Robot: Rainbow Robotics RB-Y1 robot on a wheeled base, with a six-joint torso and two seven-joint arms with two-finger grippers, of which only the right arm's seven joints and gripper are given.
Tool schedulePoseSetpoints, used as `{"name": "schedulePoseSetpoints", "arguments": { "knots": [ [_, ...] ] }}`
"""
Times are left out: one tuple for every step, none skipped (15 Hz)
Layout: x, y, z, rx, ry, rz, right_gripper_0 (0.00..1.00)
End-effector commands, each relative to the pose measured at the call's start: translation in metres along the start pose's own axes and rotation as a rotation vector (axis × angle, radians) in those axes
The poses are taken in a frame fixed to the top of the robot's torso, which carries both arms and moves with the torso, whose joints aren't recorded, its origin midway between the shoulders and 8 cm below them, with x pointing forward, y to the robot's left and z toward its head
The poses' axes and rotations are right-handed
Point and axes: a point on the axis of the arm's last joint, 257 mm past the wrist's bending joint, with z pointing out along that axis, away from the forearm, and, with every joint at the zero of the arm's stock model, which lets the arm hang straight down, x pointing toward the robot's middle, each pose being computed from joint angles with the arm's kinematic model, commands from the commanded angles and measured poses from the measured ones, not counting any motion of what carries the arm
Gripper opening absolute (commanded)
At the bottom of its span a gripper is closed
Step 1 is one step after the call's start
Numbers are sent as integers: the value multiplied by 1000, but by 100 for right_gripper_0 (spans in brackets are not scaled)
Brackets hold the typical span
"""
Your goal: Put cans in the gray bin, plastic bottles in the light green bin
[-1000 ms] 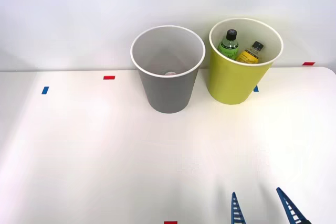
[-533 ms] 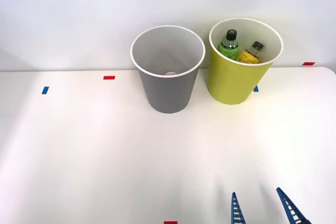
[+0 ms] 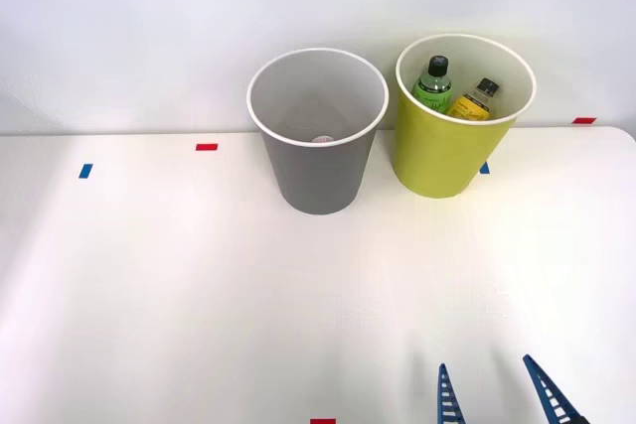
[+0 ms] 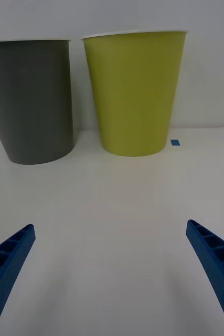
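Two tall, round, tapered plastic bins with white rims stand upright and side by side at the far edge of a smooth white worktop (image 3: 199, 285), against a plain pale wall. The gray bin (image 3: 318, 161) is on the left; a small pale object lies at its bottom, too small to identify. The light green bin (image 3: 447, 151) holds the plastic bottles (image 3: 452, 91), both black-capped: one green-labelled, one yellow-labelled, leaning against the pale inner wall. Small red and blue tape marks (image 3: 206, 147) dot the worktop. The right end effector (image 3: 497, 399) hangs empty over the near edge, its blue ribbed fingers (image 4: 9, 262) spread wide apart, well clear of both bins.
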Motion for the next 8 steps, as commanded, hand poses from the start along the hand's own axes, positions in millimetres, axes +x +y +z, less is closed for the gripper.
{"name": "schedulePoseSetpoints", "arguments": {
  "knots": [
    [0,0,0,0,0,0,100],
    [0,0,0,0,0,0,100],
    [0,0,0,0,0,0,100],
    [0,0,0,0,0,0,100],
    [0,0,0,0,0,0,100],
    [0,0,0,0,0,0,100],
    [0,0,0,0,0,0,100],
    [0,0,0,0,0,0,100]
  ]
}}
